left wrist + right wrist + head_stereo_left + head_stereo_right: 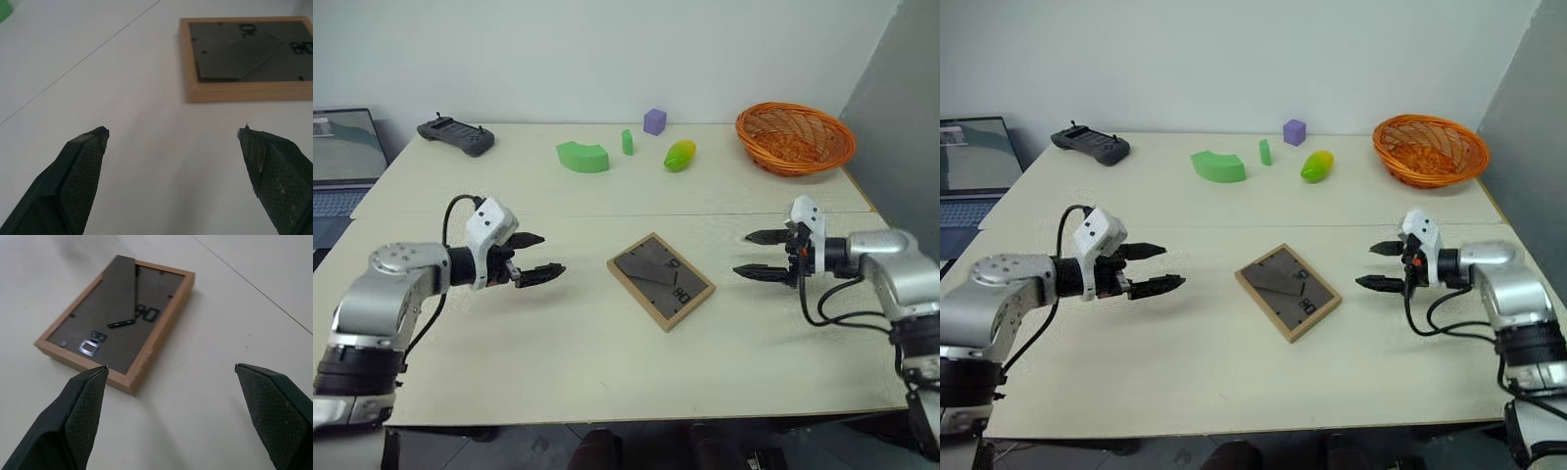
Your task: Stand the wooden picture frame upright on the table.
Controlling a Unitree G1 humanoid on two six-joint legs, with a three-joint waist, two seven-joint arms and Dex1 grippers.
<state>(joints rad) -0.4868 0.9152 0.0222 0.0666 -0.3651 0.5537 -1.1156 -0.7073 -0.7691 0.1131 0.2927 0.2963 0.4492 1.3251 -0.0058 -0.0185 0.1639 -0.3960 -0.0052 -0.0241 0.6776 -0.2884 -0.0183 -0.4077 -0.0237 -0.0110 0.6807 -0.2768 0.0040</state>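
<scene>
The large pale cream rectangular worktop (pixel 607 352) fills most of my head view, a thin seam crossing its middle. At the upper right sits a round orange woven basket (pixel 794 137). At the left edge, off the worktop, a laptop (pixel 342 162) shows its screen. A dark handheld controller (pixel 456 136) lies at the upper left of the worktop.

Along the top centre are a green curved block (pixel 581 156), a yellow-green mango-shaped toy (pixel 679 155), a small purple cube (pixel 654 120) and a thin green upright piece (pixel 627 142).

The small rectangular light-wood picture frame (pixel 661 280) lies flat in the centre of the view, dark grey-brown back panel upward (stand folded against it, black hanger fittings showing), turned at an angle.

My left claw (pixel 534 257) hovers at centre left, fingers spread wide, holding nothing. My right claw (pixel 759 254) hovers at centre right, likewise spread and empty. Both point inward at the frame, well apart from it.
</scene>
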